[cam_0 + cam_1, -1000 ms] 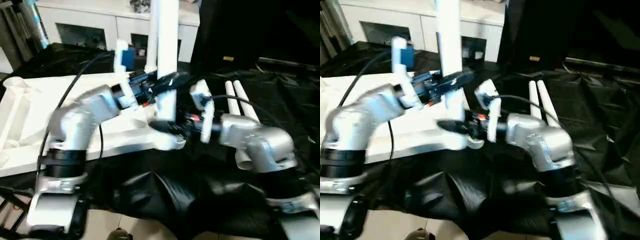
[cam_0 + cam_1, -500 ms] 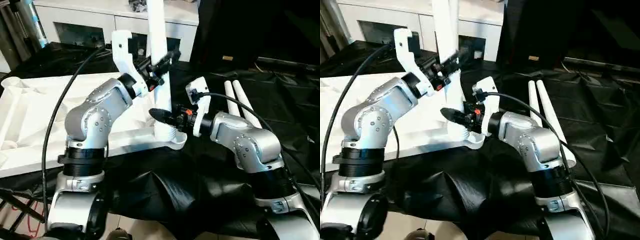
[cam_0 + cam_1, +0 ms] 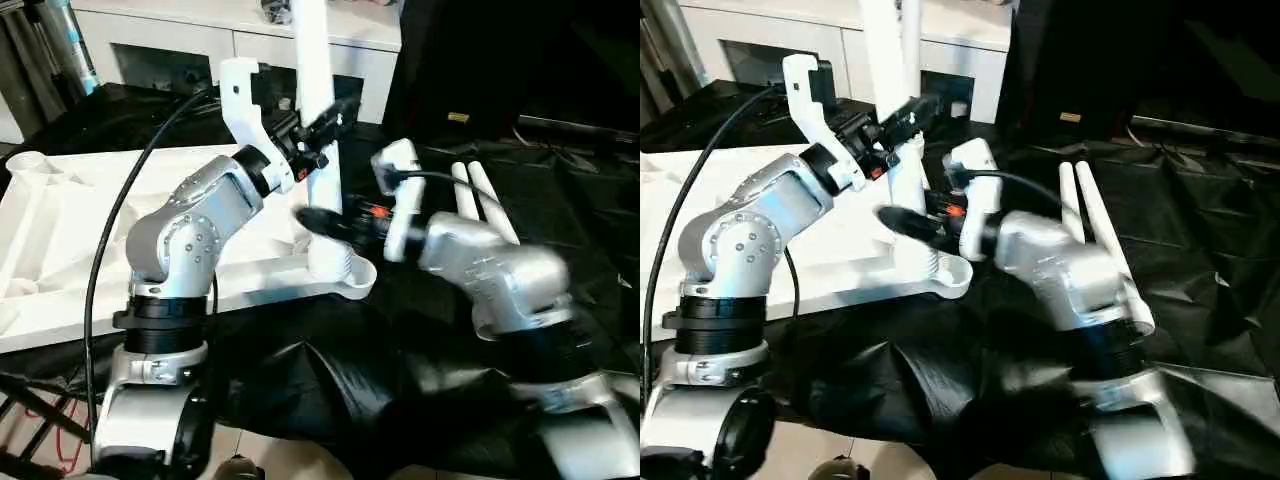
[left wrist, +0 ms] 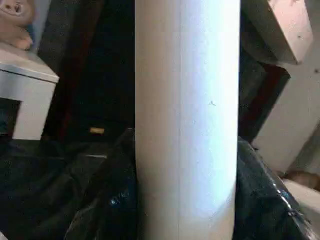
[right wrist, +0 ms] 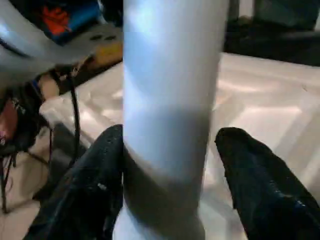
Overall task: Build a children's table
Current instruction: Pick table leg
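Observation:
The children's table top [image 3: 60, 220] lies upside down, white and ribbed, on the black-draped work table. One white leg [image 3: 312, 60] stands upright in its near right corner socket [image 3: 347, 277]. My left gripper [image 3: 322, 130] is shut on this leg about halfway up, and the leg [image 4: 185, 100] looms close in the left wrist view. Lower on the same leg, my right gripper [image 3: 318, 222] is open, and its black fingers [image 5: 100, 175] stand on either side of the leg [image 5: 170, 75]. Two more loose legs [image 3: 478, 190] lie side by side on the drape, behind the right arm.
A white cabinet with glass doors [image 3: 170, 50] stands behind the work table. A tall black panel [image 3: 480, 60] rises at the back right. Black drape [image 3: 590, 200] covers the right side of the work table. Floor [image 3: 250, 450] shows below its front edge.
The right gripper's fingers have spread away from the lower leg, and the right arm is blurred, moving. The left gripper has kept its hold on the leg.

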You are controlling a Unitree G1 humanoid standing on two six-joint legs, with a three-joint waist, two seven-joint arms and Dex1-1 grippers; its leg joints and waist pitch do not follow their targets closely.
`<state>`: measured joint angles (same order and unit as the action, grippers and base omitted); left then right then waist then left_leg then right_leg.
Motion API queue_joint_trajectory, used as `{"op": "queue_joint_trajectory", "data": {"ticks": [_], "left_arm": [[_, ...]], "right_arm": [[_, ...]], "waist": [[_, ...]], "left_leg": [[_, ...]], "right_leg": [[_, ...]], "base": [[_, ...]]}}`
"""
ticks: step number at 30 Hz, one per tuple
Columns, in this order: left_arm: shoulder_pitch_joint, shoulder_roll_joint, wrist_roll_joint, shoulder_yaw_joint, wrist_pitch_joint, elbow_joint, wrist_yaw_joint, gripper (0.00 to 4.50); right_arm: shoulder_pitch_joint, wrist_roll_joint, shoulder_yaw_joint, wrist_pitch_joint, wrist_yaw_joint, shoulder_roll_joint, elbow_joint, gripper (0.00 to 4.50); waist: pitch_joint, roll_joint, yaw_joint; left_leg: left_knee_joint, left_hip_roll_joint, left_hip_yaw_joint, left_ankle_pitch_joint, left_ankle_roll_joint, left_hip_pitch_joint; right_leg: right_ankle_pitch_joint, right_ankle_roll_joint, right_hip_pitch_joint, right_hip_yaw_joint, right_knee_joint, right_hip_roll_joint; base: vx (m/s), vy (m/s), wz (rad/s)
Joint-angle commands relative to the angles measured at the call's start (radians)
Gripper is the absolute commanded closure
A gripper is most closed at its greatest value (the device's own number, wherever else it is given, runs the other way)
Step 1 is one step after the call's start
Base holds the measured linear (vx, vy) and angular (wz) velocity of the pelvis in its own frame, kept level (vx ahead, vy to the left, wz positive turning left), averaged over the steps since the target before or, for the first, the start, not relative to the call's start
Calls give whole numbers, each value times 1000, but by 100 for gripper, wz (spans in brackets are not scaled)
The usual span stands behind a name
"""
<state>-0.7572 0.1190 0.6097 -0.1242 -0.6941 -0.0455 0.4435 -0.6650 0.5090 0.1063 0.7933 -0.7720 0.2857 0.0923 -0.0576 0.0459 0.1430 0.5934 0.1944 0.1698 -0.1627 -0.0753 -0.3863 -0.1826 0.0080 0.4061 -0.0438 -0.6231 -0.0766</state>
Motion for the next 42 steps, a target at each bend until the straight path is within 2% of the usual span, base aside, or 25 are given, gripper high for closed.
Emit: {"op": "queue_joint_trajectory", "data": {"ticks": [1,2,3,4,6,9,18,26,42], "left_arm": [[-20,10,25,22,-17,19,44,267],[-20,15,34,26,-22,22,63,267],[-22,27,48,30,-37,21,88,267],[-22,29,50,31,-39,21,93,267],[-20,46,65,44,-49,27,143,267],[-16,54,96,49,-69,44,190,267],[-19,57,139,59,-100,74,234,267],[-7,62,158,71,-118,103,264,268],[-7,72,152,86,-118,92,282,268]], "right_arm": [[-11,11,4,35,-55,36,3,133],[-9,17,12,41,-82,53,-4,133],[-5,29,32,54,-130,87,-19,133],[-5,31,35,55,-136,92,-21,133],[-4,37,38,60,-149,101,-20,133],[-2,43,50,70,-170,112,-21,133],[12,51,91,93,-241,131,-36,133],[11,53,82,91,-234,114,-15,133],[4,87,61,95,-257,102,-11,133]], "waist": [[74,0,-2],[74,2,-2],[75,-2,-2],[75,1,-1],[74,-1,-4],[74,-1,-6],[73,-1,-2],[74,2,-3],[74,-3,-3]], "left_leg": [[-66,22,-1,-158,-44,19],[-65,21,-1,-150,-40,17],[-65,21,-2,-147,-38,18],[-63,21,-1,-138,-33,18],[-63,20,-1,-135,-27,16],[-63,22,0,-150,-30,20],[-63,24,-1,-173,-38,20],[-63,24,-1,-161,-37,19],[-63,23,-1,-172,-43,20]], "right_leg": [[-135,-139,-54,33,65,-51],[-124,-145,-55,33,64,-51],[-119,-148,-55,32,63,-51],[-106,-153,-57,32,62,-50],[-106,-166,-56,32,61,-51],[-128,-178,-53,32,64,-51],[-155,-179,-53,32,65,-52],[-153,-175,-53,32,64,-52],[-158,-174,-53,31,64,-51]], "base": [[0,0,0],[0,0,0],[0,0,0],[0,0,0],[0,0,0],[0,0,0],[0,0,0],[0,0,0],[0,0,0]]}}
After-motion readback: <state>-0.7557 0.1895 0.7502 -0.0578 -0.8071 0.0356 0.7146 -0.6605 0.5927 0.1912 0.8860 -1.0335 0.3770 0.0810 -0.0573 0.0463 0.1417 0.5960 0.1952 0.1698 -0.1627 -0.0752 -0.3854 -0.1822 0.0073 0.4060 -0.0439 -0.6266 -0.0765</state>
